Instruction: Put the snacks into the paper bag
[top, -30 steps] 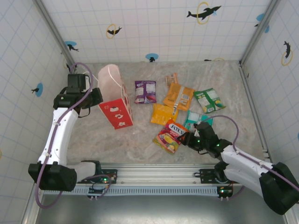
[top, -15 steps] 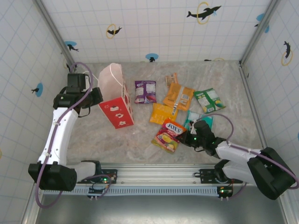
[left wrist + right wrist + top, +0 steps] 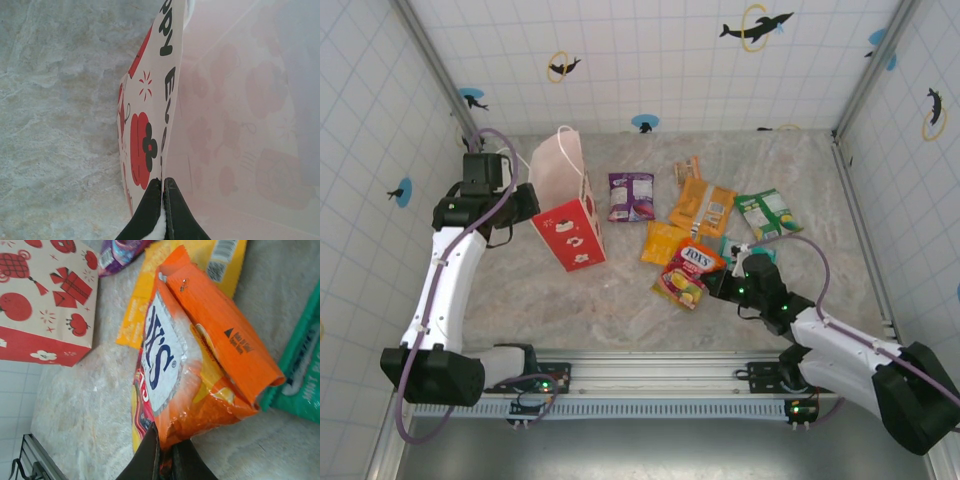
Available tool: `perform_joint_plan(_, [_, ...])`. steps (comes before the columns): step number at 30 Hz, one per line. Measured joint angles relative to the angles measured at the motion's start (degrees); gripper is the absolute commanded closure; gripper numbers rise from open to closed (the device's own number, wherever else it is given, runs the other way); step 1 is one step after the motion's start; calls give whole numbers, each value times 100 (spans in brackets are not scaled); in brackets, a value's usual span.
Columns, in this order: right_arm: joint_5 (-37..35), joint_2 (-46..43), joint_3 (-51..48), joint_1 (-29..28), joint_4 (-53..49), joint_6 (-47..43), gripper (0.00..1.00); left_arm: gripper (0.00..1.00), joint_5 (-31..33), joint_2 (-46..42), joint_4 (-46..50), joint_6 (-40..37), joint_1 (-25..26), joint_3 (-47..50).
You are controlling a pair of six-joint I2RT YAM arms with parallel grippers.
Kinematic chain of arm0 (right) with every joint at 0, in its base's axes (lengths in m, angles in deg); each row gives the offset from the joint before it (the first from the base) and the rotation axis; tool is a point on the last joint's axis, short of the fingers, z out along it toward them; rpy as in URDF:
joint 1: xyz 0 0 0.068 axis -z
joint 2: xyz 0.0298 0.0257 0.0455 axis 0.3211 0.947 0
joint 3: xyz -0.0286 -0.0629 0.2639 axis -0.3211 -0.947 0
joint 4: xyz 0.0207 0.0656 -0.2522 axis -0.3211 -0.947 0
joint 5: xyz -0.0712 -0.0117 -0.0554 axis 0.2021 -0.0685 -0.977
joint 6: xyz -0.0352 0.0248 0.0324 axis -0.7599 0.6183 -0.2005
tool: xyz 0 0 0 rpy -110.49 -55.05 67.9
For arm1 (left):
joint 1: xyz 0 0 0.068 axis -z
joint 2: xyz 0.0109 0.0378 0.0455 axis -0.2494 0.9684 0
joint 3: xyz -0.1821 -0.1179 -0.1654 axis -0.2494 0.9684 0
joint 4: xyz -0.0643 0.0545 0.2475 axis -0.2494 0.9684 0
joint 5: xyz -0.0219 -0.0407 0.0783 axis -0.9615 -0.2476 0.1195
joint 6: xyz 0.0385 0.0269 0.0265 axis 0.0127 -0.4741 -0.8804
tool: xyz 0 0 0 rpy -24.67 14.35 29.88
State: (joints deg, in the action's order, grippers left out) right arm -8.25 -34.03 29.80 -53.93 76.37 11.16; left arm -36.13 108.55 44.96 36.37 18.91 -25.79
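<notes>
Low at centre overhead, the FOX'S packet [image 3: 688, 272] is pinched in the closed right tool [image 3: 165, 441], the paper bag [image 3: 568, 208] at upper left is clamped by its rim in the left tool [image 3: 163, 189], and a carry to its mouth seems called for.

Left fingers [image 3: 148, 210] pinched together, arm stretched forward; right fingers [image 3: 146, 460] likewise, arm low.

My top camera looks down from above and behind the arm bases over the whole table [image 3: 620, 300]. My left wrist camera points down, close against the edge of the paper bag [image 3: 150, 125]. My right wrist camera looks low across the table, close on the FOX'S packet [image 3: 170, 355]; the bag, upper left there, appears in all three.
</notes>
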Motion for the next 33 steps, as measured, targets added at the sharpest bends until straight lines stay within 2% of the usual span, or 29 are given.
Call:
perform_joint_plan(8, [-435,79,1073,-256,-584,-564,100,100,-46,15,11,-17,0,-50])
perform_joint_plan(14, [-1008,365,1993,-651,-1209,-1143,100,100,-44,83,57,-50,0,-205])
perform_joint_plan(22, [-1582,846,2940,-885,-1567,-1766,100,100,-44,125,116,-170,0,-295])
perform_joint_plan(28, [-1838,1432,4148,-1078,-1709,-2378,100,100,-44,129,149,-175,0,-295])
perform_joint_plan(33, [-2271,1930,5294,-1471,-1694,-2883,100,100,-44,129,151,-175,0,-295])
